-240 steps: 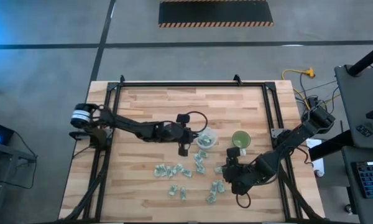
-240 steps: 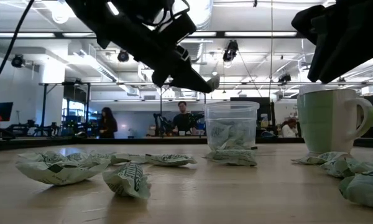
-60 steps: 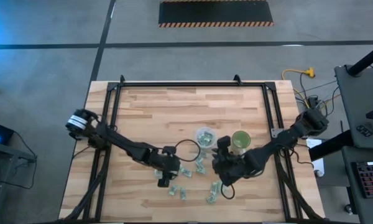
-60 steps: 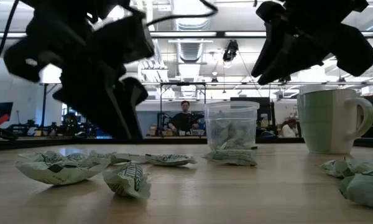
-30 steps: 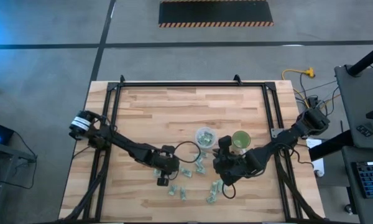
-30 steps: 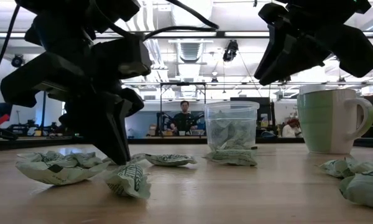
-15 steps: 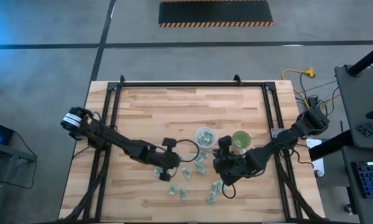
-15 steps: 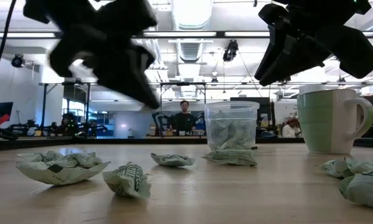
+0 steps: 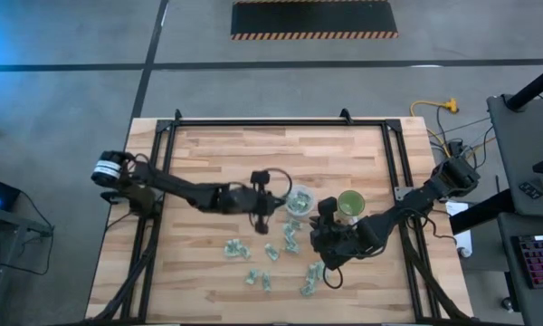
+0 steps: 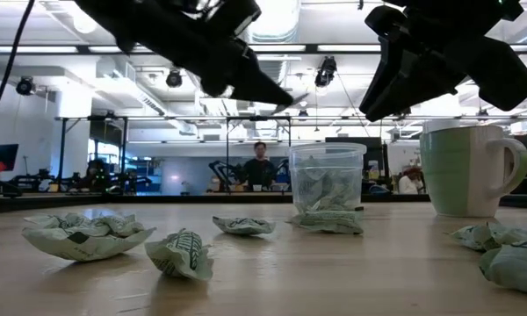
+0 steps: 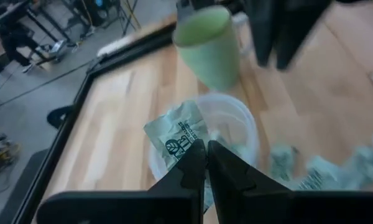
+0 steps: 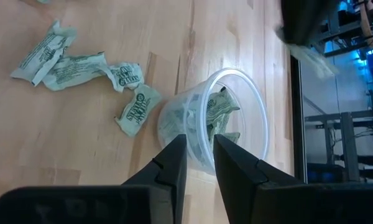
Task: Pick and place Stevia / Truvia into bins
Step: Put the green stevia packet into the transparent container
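A pale green-and-white paper sachet [image 11: 177,139] is pinched in the left pincer [image 11: 201,152] just above the clear round plastic cup [image 9: 300,200], beside the green cup [image 9: 350,203], while the right pincer [image 12: 197,154], fingers slightly apart and seemingly empty, hangs over loose sachets [image 9: 250,250] on the wooden tabletop [image 9: 208,154]

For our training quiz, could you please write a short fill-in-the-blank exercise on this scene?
1. The left gripper is shut on a ____.
2. That sachet hangs above the ____ cup.
3. The clear cup already holds ____.
4. The right gripper holds ____.

Missing words: sachet; clear; sachets; nothing
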`<state>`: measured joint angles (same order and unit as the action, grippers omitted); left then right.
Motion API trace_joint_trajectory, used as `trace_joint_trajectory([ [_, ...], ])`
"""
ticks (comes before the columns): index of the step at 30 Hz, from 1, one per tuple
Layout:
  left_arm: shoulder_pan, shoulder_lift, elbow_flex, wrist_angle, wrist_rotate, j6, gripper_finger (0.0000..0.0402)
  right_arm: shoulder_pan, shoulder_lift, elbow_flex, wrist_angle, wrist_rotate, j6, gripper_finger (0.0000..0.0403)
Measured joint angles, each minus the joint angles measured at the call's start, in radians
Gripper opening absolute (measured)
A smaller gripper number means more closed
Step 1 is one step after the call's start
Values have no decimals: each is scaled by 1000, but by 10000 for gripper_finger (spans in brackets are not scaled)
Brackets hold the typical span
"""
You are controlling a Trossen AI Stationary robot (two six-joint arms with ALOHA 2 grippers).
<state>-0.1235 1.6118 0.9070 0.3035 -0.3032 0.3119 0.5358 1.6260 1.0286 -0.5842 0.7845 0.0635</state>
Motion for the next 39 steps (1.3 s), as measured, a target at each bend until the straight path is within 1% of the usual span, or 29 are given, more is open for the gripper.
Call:
trace_joint_trajectory([
  [3,55,12,0,51,94,0,0,0,0,0,0,0,-1,71],
  [5,83,30,5,81,140,-11,0,0,0,0,0,0,-2,73],
  [7,102,48,11,80,172,-15,0,0,0,-1,0,0,-3,75],
  [13,124,144,86,88,241,-16,0,1,0,-3,3,0,-8,70],
  [17,125,198,135,64,246,-5,0,1,0,-6,4,0,-7,68],
  [20,128,217,162,26,247,2,0,1,0,-9,5,0,-6,68],
  [27,140,227,167,14,229,-18,4,1,0,-15,6,0,-4,68],
  [30,140,227,167,6,226,-17,29,1,0,-16,6,0,-3,68],
  [36,139,224,168,0,225,-17,109,1,0,-18,6,0,9,68],
  [39,139,198,168,-11,221,-17,141,1,0,-18,6,-17,31,68],
])
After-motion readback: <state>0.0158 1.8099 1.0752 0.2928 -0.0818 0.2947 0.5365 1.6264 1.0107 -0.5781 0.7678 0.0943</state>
